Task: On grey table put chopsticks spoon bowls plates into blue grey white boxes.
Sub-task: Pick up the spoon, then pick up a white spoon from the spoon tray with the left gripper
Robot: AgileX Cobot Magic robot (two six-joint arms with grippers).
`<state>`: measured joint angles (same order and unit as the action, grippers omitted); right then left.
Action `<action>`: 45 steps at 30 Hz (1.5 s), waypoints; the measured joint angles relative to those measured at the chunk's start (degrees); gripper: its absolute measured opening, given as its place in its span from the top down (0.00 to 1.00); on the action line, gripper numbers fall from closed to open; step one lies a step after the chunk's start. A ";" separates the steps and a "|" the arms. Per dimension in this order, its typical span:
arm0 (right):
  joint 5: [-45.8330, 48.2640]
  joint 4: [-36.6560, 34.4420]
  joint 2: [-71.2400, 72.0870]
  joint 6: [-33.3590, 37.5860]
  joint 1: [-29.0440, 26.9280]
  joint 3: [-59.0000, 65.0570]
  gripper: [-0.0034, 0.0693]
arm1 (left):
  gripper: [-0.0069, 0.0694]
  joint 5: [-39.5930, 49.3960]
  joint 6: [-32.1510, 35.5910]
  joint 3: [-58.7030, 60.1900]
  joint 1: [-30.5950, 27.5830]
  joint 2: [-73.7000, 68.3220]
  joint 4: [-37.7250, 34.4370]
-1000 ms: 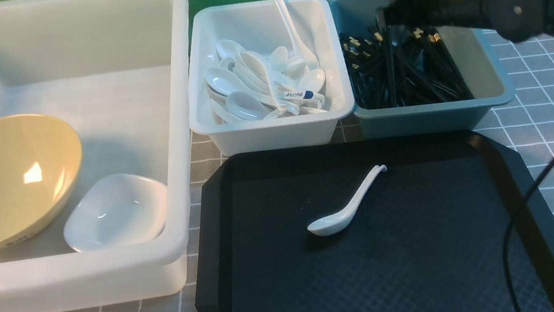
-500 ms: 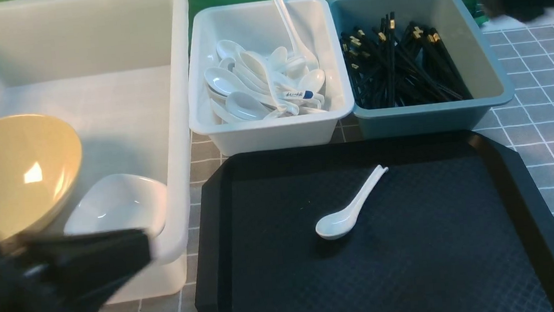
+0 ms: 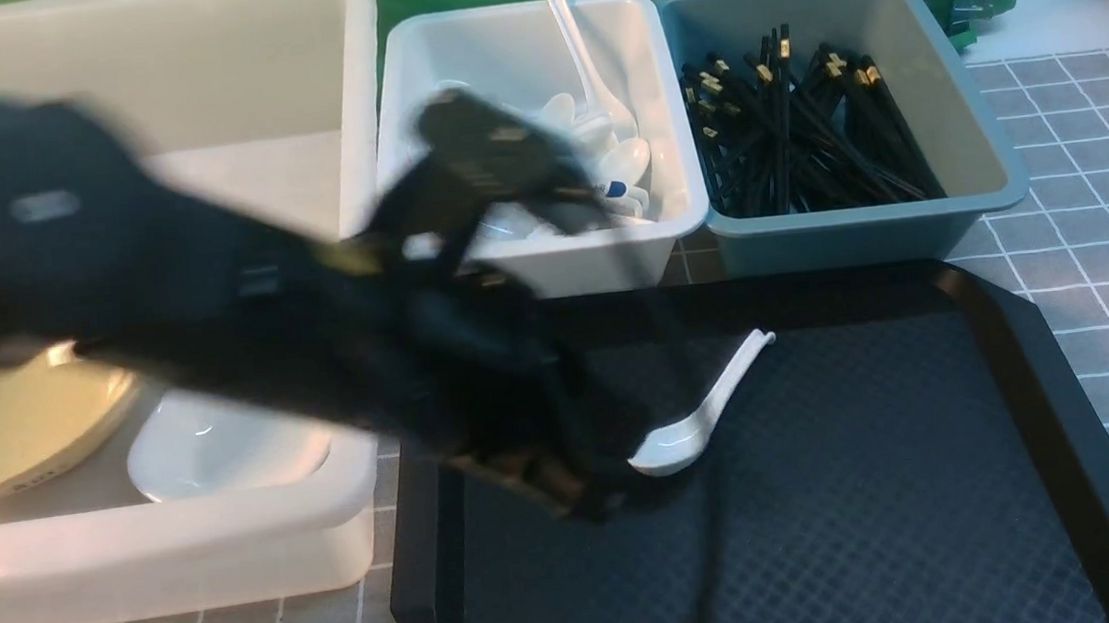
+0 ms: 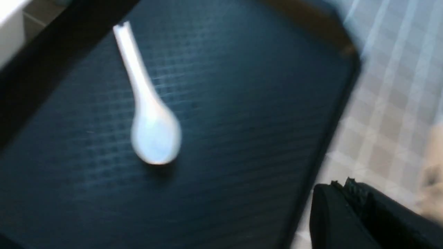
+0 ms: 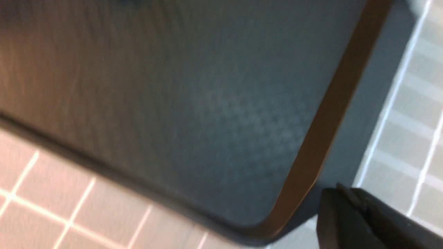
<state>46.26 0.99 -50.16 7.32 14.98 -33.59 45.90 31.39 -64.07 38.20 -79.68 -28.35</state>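
Left gripper (image 3: pixel 581 495) hangs blurred over the black tray (image 3: pixel 881 484), jaws pressed together and empty, just beside the bowl end of the spoon (image 3: pixel 699 417). That spoon lies alone on the tray, its long axis diagonal: bowl toward the robot's near left, handle tip pointing away toward the blue box (image 3: pixel 839 236). To my eye this is the reach; next the jaws must spread, straddle the handle crosswise, then carry it to the white box (image 3: pixel 610 261) of spoons.

Open tray (image 3: pixel 881 484) floor right of 1 spoon (image 3: pixel 713 398); left arm (image 3: pixel 211 291) across the white box (image 3: pixel 491 46) front.
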 joint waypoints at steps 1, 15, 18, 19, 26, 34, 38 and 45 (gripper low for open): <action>-0.14 -0.07 0.00 -0.13 0.00 0.72 0.91 | 0.87 -0.05 -2.57 -2.09 1.43 -2.50 4.27; -3.56 -2.77 0.00 -2.11 0.00 2.03 0.91 | 0.33 -5.52 -11.11 -12.45 9.94 -27.55 35.61; -3.70 -3.41 0.00 -2.11 0.00 2.03 0.91 | 0.34 -6.85 -11.98 -12.51 9.87 -30.18 37.82; -3.81 -3.67 0.00 -2.11 0.00 2.03 0.91 | 0.37 -7.12 -12.99 -12.57 9.87 -31.60 38.06; -3.98 -3.99 0.00 -2.11 0.00 2.03 0.91 | 0.79 -7.23 -15.69 -12.57 9.87 -33.17 34.18; -4.77 -3.99 0.00 -2.18 0.00 2.03 0.91 | 0.81 -8.22 -15.75 -13.03 9.87 -21.43 30.50; -5.72 -3.99 0.00 -2.64 0.00 2.03 0.91 | 0.81 -11.81 -15.75 -15.21 8.27 -13.70 32.49; -6.76 -4.24 0.00 -2.99 0.00 2.03 0.91 | 0.81 -31.33 -16.70 -15.91 -4.24 -16.01 36.62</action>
<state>39.50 -3.24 -50.16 4.33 14.98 -31.56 14.57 14.69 -79.98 33.96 -95.69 8.26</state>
